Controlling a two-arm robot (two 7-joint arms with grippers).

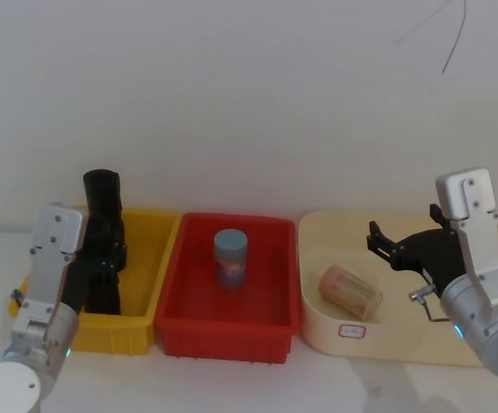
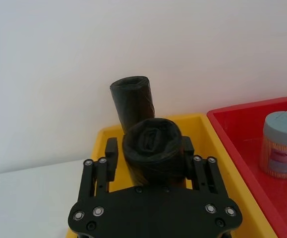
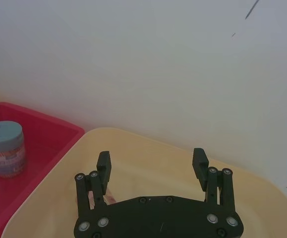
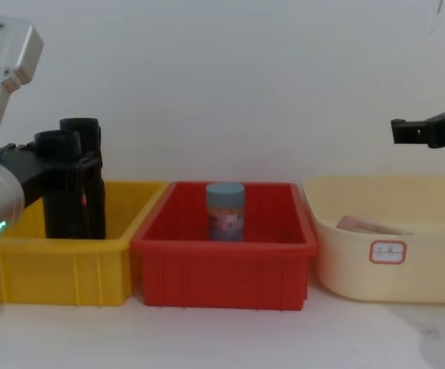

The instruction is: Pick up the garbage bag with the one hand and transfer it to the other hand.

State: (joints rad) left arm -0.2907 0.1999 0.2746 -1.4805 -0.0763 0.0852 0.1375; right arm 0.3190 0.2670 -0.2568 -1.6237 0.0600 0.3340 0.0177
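Two black rolls stand in the yellow bin (image 1: 150, 249). My left gripper (image 2: 150, 156) is closing on the near garbage bag (image 2: 152, 141), its fingers (image 2: 111, 157) on both sides just below the roll's top. From the chest the near garbage bag (image 4: 55, 192) stands upright with the left gripper (image 4: 62, 163) around it, its lower end below the bin's rim. The second roll (image 2: 133, 99) stands right behind it. My right gripper (image 1: 393, 245) hovers open over the beige tub (image 1: 386, 348), holding nothing.
A red bin (image 1: 223, 331) in the middle holds an upright blue-lidded jar (image 1: 230, 258). A pink-lidded jar (image 1: 350, 292) lies on its side in the beige tub. The three containers stand side by side against a white wall.
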